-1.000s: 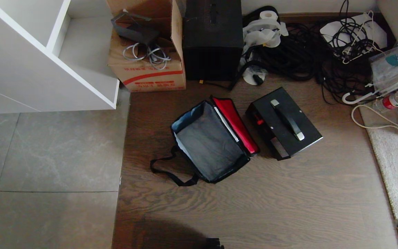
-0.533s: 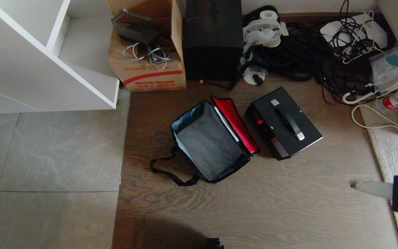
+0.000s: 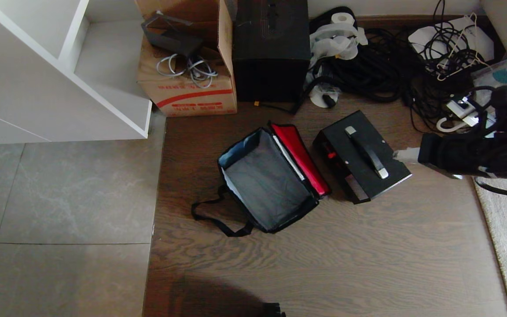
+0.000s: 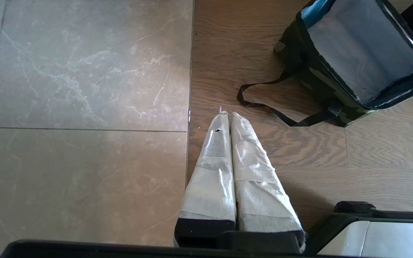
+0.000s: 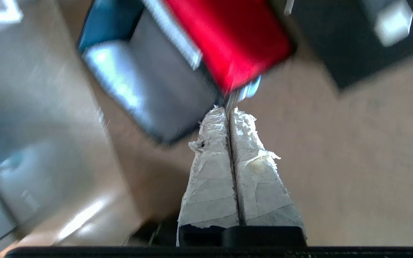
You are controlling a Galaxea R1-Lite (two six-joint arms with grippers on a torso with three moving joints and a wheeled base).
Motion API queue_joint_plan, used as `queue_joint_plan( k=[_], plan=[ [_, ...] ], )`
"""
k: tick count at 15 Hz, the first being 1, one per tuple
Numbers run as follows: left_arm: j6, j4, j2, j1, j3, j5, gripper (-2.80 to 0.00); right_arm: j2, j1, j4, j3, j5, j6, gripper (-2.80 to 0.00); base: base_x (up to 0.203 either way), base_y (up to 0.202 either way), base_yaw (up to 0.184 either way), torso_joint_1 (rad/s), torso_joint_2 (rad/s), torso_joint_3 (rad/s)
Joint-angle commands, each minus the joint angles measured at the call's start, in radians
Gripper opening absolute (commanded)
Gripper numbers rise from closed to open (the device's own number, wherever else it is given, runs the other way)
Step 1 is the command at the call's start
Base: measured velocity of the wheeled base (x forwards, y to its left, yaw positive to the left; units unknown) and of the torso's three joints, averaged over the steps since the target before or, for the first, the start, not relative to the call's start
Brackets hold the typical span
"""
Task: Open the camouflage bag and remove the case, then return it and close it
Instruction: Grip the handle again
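On the far left of my view stand the white shelf unit and the cardboard box, both well apart from the work. My left tool hangs parked over the seam between tile and wood, its taped fingers pressed together on nothing, with the bag's black strap just ahead of it.

At the middle lies the camouflage bag, open on the wooden floor. Its red lid lining is folded back toward the case, so the grey interior faces up, ready to receive something. The bag's long axis runs diagonally, from upper left toward lower right.

Just beside the lid, on the floor, sits the case, out of the bag. It lies flat with its handle facing up, which I judge leaves it easy to grab. Its long axis runs parallel to the bag's.

From the right edge my right tool reaches in near the case's corner, fingers clenched, empty. I judge it must spread before taking the handle.
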Motion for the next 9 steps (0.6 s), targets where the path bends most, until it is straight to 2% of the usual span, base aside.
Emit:
queue_joint_plan(
  k=[1,4,6,7,9],
  plan=[
    [-0.001,0.000,0.001,0.000,0.009,0.000,-2.80,0.217,-0.008,-0.068,-0.092,0.001,-0.015,-2.80,0.000,0.000,0.000,0.000,0.00,0.000],
    [0.000,0.000,0.001,0.000,0.009,0.000,-2.80,0.393,-0.010,-0.198,-0.153,-0.023,-0.127,-2.80,0.000,0.000,0.000,0.000,0.00,0.000],
    [0.000,0.000,0.001,0.000,0.009,0.000,-2.80,0.473,-0.010,-0.282,-0.182,-0.048,-0.162,-2.80,0.000,0.000,0.000,0.000,0.00,0.000],
    [0.000,0.000,0.001,0.000,0.009,0.000,-2.80,0.499,-0.010,-0.306,-0.220,-0.054,-0.170,0.00,0.000,0.000,0.000,0.000,0.00,0.000],
    [0.000,0.000,0.000,0.000,0.009,0.000,-2.80,0.532,-0.006,-0.327,-0.288,-0.100,-0.217,0.00,0.000,0.000,0.000,0.000,0.00,0.000]
  ],
)
